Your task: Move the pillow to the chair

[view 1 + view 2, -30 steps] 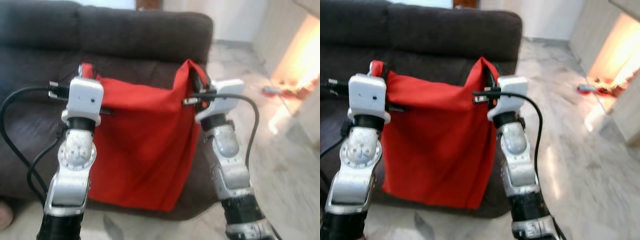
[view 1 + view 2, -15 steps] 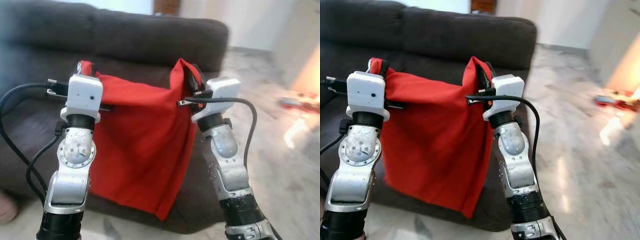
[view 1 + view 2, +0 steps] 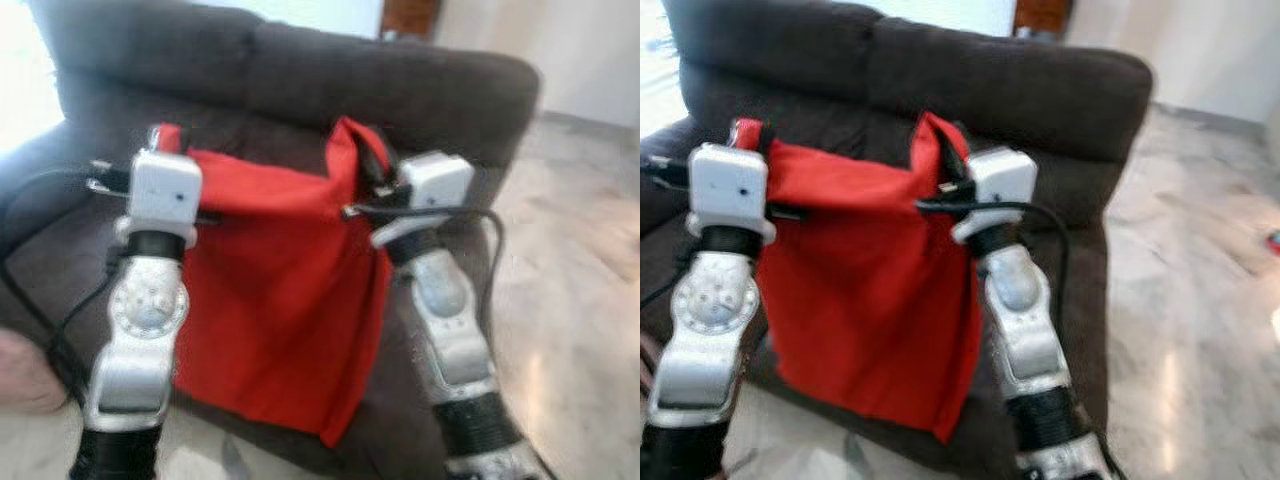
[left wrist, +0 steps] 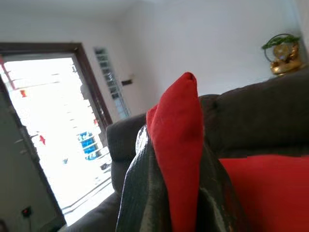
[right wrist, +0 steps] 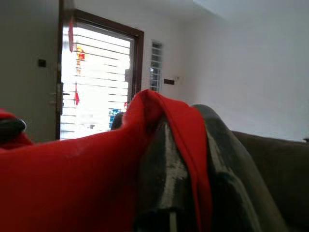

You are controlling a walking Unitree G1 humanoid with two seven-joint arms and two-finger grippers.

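The left gripper [image 4: 176,193] pinches one upper corner of the red pillow [image 3: 280,290], and the right gripper [image 5: 186,179] pinches the other, fabric squeezed between the black fingers [image 5: 161,164]. The pillow hangs between the two silver arms at centre frame in the head views, in front of the dark grey sofa [image 3: 420,90]. The head views show the marble floor [image 3: 1200,300] at right; the wrist views add a bright window [image 4: 53,135] and a golden ornament [image 4: 285,48] at upper right.

Red pillow [image 3: 275,290] between two tools
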